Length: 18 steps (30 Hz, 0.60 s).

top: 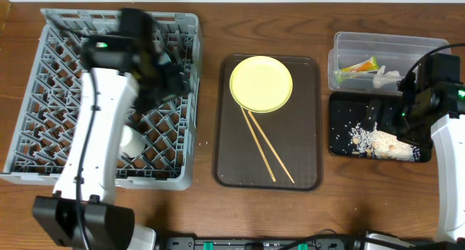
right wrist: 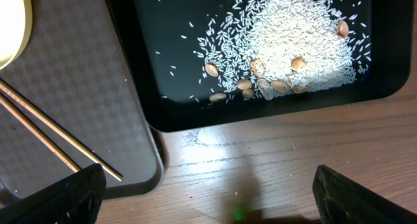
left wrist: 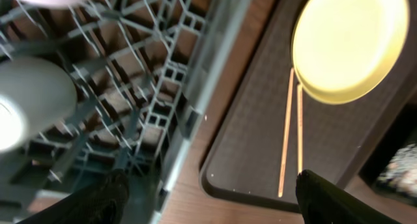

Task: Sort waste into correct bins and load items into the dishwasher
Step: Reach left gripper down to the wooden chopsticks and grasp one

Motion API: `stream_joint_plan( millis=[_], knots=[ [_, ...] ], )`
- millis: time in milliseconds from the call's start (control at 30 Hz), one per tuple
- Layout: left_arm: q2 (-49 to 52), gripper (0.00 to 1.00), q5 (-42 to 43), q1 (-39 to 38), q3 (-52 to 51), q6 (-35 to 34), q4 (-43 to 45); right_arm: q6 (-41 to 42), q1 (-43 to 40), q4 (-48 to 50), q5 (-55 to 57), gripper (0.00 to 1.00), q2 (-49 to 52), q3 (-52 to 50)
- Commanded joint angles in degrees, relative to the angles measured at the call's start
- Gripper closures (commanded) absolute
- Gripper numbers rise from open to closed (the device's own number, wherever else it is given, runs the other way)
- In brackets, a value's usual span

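Overhead: rice (top: pixel 367 139) in black tray (top: pixel 338 128), wrapper (top: pixel 357 67) in clear tub (top: pixel 389 39).

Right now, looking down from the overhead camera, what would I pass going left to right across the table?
grey dish rack → brown serving tray → shallow black tray

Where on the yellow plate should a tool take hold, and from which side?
Pinch the rim of the yellow plate at its near edge, coming in low from the front. It lies flat on the brown tray, and the chopsticks seem to tuck under there, probably leaving a gap.
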Motion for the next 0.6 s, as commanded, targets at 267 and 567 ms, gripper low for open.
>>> stream_joint_plan(
  millis=[267,567],
  knots=[
    [-1.4,0.16,-11.3,-21.6,-8.8,-18.4,3.0,-0.1,-1.4,-0.4,0.6,0.01,-0.5,1.2],
    [-1.3,0.12,-12.1,-30.1,-18.3,-19.7,19.5,-0.1,-1.4,-0.4,0.6,0.01,-0.5,1.2]
  ],
)
